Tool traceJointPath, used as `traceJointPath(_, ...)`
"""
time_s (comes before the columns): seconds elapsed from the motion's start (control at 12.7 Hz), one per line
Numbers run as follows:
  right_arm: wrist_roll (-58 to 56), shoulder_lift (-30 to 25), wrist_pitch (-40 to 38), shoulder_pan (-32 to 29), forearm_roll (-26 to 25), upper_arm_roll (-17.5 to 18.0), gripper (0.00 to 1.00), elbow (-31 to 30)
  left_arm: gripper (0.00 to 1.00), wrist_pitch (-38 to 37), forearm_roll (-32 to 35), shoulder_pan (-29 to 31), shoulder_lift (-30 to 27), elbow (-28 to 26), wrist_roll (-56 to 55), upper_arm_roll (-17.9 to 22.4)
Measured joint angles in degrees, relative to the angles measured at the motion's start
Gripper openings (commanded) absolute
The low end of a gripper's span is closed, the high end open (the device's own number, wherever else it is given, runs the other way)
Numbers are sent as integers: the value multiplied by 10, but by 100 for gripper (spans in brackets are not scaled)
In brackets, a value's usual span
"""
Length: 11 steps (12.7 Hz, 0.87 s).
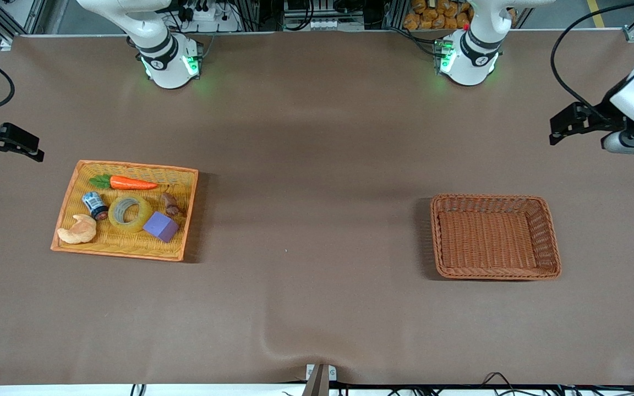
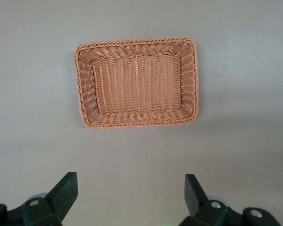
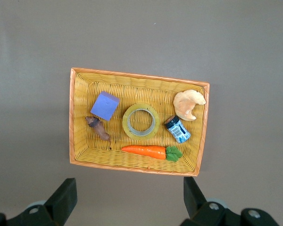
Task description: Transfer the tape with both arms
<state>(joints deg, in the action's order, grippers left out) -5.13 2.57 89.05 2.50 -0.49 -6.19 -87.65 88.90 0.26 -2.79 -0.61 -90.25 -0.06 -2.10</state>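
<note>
Toward the right arm's end of the desk: a yellow tray (image 1: 67, 204) with an orange rim holds six things.
Right tool (image 1: 17, 147): up in the air over the desk's edge at that end, fingers spread wide, holding nothing; its wrist view looks straight down on the tray, with both fingers (image 3: 61, 200) showing far apart.
Tape (image 1: 130, 213): lies flat in the middle of the tray, open centre up.
Around the tape: a carrot (image 1: 125, 182) farther from the front camera, a small blue-labelled jar (image 1: 95, 205) and a croissant (image 1: 78, 230) on the side away from the desk's centre, a purple cube (image 1: 160, 226) touching the roll, a small brown piece (image 1: 170, 204) just beside it.
Desk (image 1: 317, 220): brown cloth.
Brown basket (image 1: 540, 209): toward the left arm's end, nothing in it.
Left tool (image 1: 570, 124): in the air over the desk's edge at that end, fingers spread wide, holding nothing; its wrist view shows the basket beneath.
</note>
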Motion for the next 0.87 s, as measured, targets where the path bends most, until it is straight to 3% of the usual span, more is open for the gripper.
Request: traceJointPath(0.87, 0, 2, 1, 1, 0, 1, 100, 0, 100, 0, -3, -1, -1, 22, 0, -4)
